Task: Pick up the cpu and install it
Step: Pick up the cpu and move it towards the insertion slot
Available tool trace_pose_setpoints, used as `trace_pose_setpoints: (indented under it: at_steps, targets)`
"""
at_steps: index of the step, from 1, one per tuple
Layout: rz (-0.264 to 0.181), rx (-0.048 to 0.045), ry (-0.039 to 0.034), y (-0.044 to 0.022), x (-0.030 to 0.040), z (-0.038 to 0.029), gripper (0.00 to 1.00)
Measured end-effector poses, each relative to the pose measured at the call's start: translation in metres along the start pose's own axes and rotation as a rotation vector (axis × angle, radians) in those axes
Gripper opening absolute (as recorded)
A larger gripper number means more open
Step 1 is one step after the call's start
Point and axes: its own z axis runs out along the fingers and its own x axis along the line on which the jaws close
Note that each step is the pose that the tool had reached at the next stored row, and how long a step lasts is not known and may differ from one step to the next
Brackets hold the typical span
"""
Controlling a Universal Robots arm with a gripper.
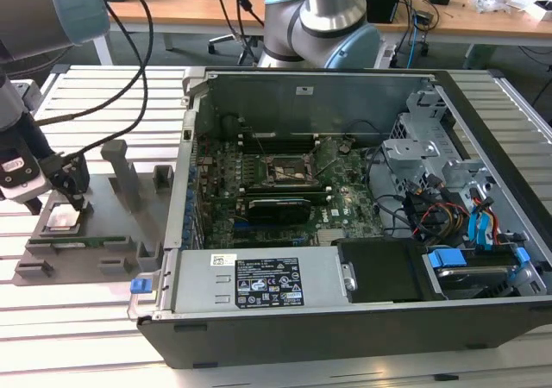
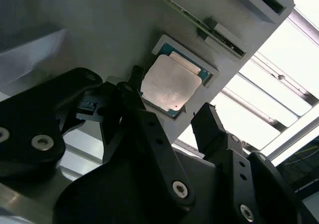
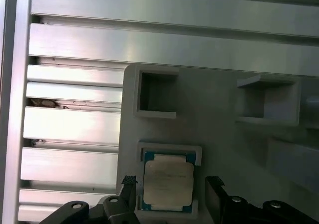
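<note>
In the second wrist view the open tool (image 2: pixel 170 93) straddles the cpu (image 2: pixel 172 83), which lies flat in the holder (image 2: pixel 89 30), one finger each side.

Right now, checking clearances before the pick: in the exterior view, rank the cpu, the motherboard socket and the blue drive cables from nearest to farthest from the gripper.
1. cpu, in the grey fixture at the exterior view's left, directly beneath the open gripper.
2. motherboard socket, in the middle of the computer case.
3. blue drive cables, at the exterior view's right.
</note>
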Motion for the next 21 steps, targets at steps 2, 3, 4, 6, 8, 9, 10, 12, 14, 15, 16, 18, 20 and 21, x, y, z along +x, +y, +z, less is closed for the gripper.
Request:
trace_pose_setpoints:
  at_steps: [2, 3, 4, 6, 8, 9, 10, 12, 14, 15, 16, 18, 20, 21]
  targets:
    - [0.0, 0.0, 0.0001, 0.0, 0.0001, 0.006, 0.66]
    - [0.0, 0.0, 0.0, 0.0, 0.0002, 0.0079, 0.66]
    - [0.0, 0.0, 0.0001, 0.0, 0.0003, 0.0102, 0.66]
    - [0.0, 0.0008, 0.0002, 0.0001, 0.0011, 0.0137, 0.66]
    - [0.001, 0.0041, 0.0003, 0.0001, 0.0013, 0.0153, 0.66]
    - [0.006, 0.0052, 0.0005, 0.0001, 0.0014, 0.0167, 0.66]
    - [0.01, 0.0053, 0.0004, 0.0001, 0.0015, 0.0179, 0.66]
    - [0.012, 0.0055, 0.0005, 0.0001, 0.0015, 0.0194, 0.66]
    - [0.013, 0.0054, 0.0004, 0.0001, 0.0015, 0.0205, 0.66]
    - [0.013, 0.0055, 0.0005, 0.0001, 0.0016, 0.0209, 0.66]
    - [0.013, 0.0055, 0.0006, 0.0001, 0.0016, 0.0212, 0.66]
    - [0.013, 0.0055, 0.0006, 0.0001, 0.0015, 0.0213, 0.66]
    - [0.013, 0.0055, 0.0005, 0.0001, 0.0015, 0.0214, 0.66]
    - [0.013, 0.0055, 0.0005, 0.0001, 0.0015, 0.0214, 0.66]
